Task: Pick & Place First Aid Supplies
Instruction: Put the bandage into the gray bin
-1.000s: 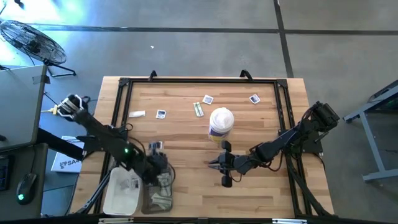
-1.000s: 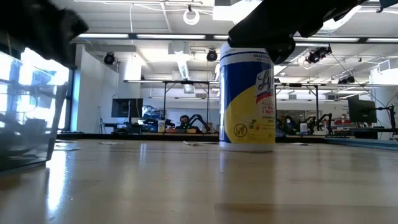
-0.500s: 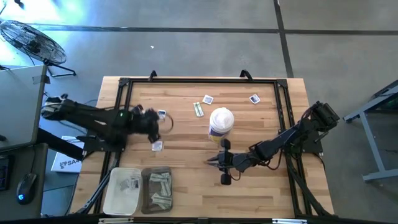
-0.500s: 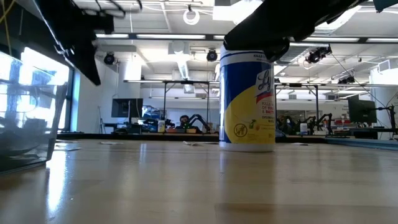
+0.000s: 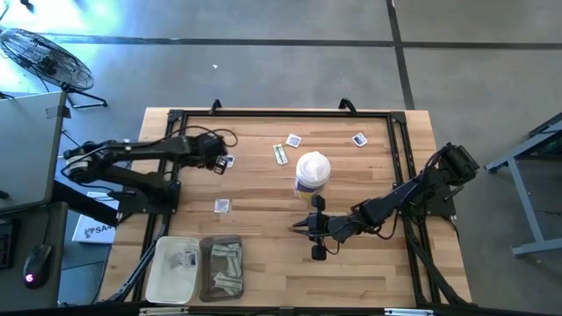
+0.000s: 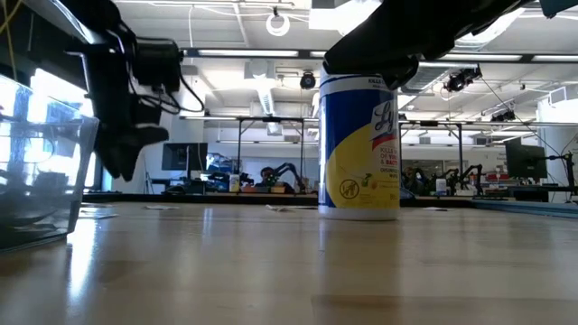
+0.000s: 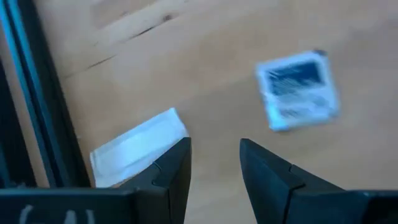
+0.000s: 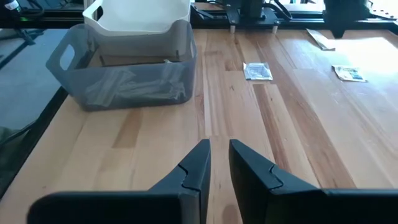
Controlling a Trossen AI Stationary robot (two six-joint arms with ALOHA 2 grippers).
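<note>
My left gripper [image 7: 214, 163] hovers over the counter [image 5: 263, 254] with jaws apart and empty: a narrow strip packet [image 7: 138, 147] lies just off at eight o'clock, its long axis slanted, and a square blue-print packet [image 7: 297, 98] at two o'clock. My right gripper [image 5: 303, 230] waits mid-counter, jaws narrowly parted, holding nothing.

robotics lab or workshop — polished concrete floor [image 5: 263, 61], black metal frame [image 5: 281, 114] bolted round a butcher-block table [image 5: 263, 254], floor fan [image 5: 48, 57], ceiling strip lights [image 6: 226, 52], exposed ducting, more robot arms on benches [image 6: 289, 173] in the open hall behind
</note>
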